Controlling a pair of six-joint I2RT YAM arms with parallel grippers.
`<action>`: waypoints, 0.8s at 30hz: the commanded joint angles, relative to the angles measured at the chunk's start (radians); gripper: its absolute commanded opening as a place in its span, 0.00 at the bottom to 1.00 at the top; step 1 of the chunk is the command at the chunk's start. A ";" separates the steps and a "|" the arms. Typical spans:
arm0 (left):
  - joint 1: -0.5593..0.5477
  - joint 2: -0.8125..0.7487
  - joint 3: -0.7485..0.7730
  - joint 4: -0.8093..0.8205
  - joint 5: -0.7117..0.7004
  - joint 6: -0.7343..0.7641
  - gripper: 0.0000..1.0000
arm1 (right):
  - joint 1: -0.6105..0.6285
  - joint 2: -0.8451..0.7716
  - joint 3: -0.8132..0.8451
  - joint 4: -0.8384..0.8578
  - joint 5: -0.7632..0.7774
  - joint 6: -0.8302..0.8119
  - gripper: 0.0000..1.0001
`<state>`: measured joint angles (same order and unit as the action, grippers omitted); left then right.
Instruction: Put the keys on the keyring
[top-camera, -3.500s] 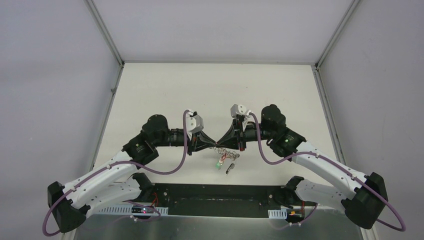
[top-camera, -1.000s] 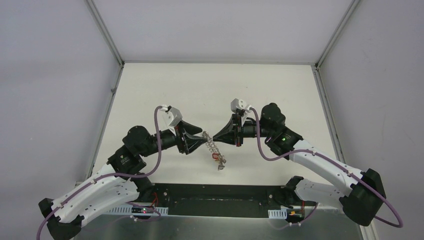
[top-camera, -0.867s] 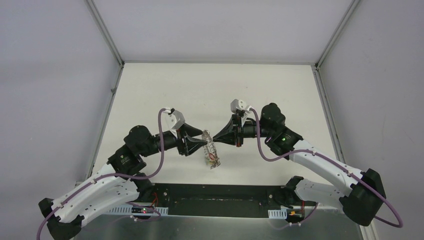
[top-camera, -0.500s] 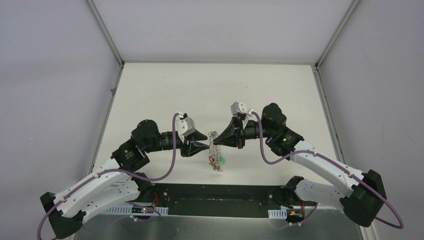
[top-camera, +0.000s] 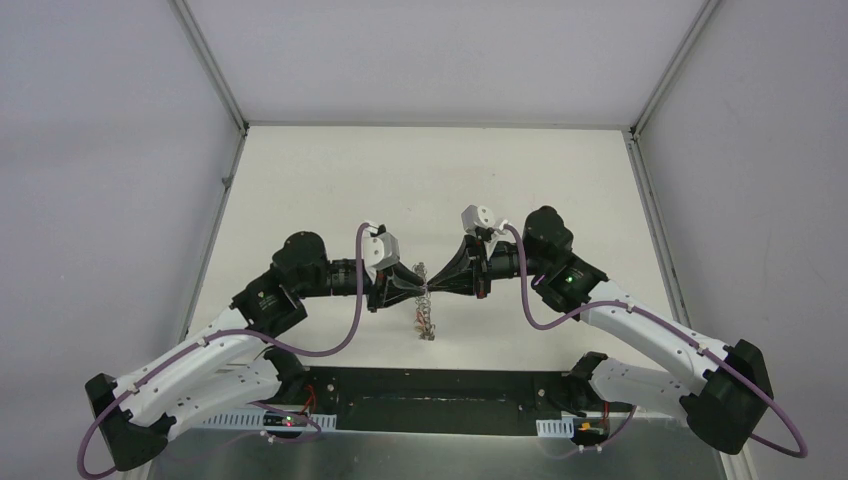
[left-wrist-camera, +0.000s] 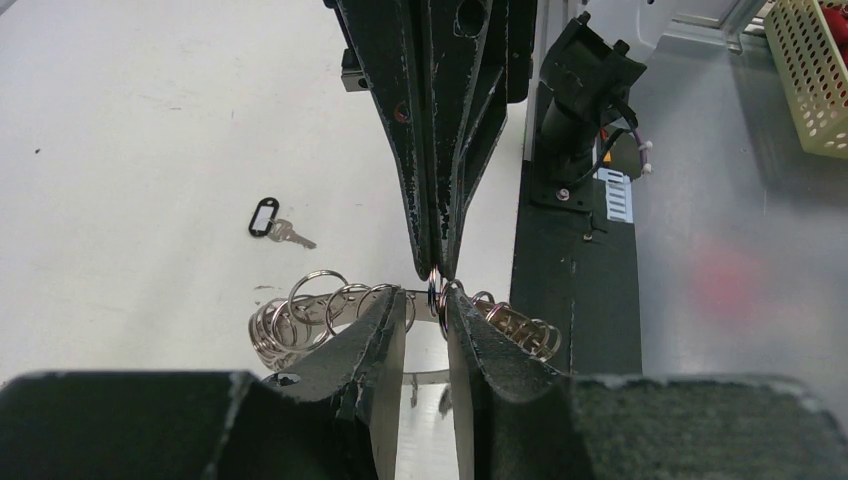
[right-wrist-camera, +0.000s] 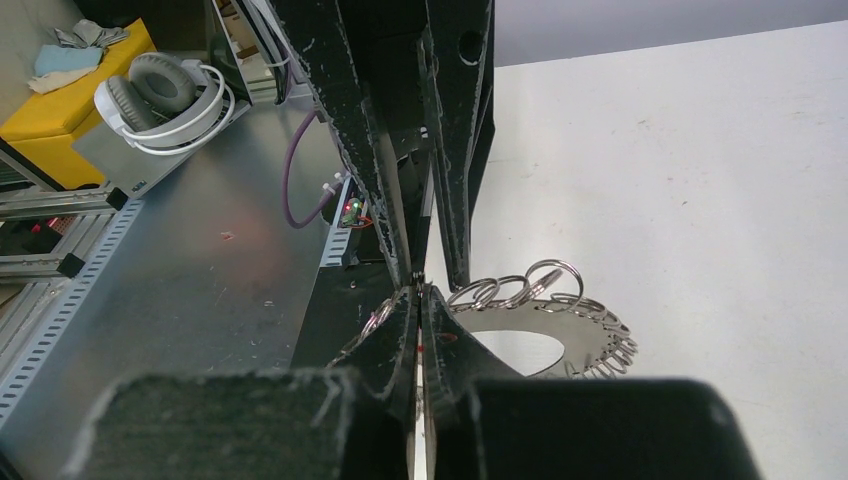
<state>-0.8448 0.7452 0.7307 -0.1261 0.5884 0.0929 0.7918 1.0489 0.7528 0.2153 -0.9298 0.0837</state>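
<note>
The keyring (top-camera: 425, 305) hangs edge-on above the table between both grippers. My right gripper (top-camera: 433, 285) is shut on one of its rim loops; it also shows in the right wrist view (right-wrist-camera: 417, 292). My left gripper (top-camera: 413, 286) meets it tip to tip. Its jaws are a little apart astride the ring's rim (left-wrist-camera: 423, 295). The grey ring and its silver loops (left-wrist-camera: 300, 315) show behind my left fingers (left-wrist-camera: 385, 330). The black-tagged key (left-wrist-camera: 270, 222) lies on the table below. The green-tagged key is hidden.
The black base plate (top-camera: 430, 395) and a metal shelf run along the near table edge. Grey walls close off the left, right and back. Headphones (right-wrist-camera: 160, 95) and a yellow basket (left-wrist-camera: 815, 80) lie off the table.
My left arm swung out to the left, then came back in to the ring's rim. The ring turned from slanted to hanging edge-on. The green tag seen half a second ago no longer shows.
</note>
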 joint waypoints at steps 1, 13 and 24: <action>-0.005 0.013 0.028 0.068 0.035 -0.028 0.24 | 0.005 -0.027 0.031 0.058 -0.024 -0.016 0.00; -0.005 -0.028 0.028 0.070 -0.008 -0.027 0.23 | 0.004 -0.034 0.026 0.058 0.004 -0.014 0.00; -0.005 -0.023 0.025 0.068 -0.024 -0.037 0.20 | 0.004 -0.032 0.031 0.059 0.007 -0.009 0.00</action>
<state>-0.8448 0.7025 0.7307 -0.1036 0.5533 0.0666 0.7918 1.0489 0.7528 0.2150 -0.9237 0.0841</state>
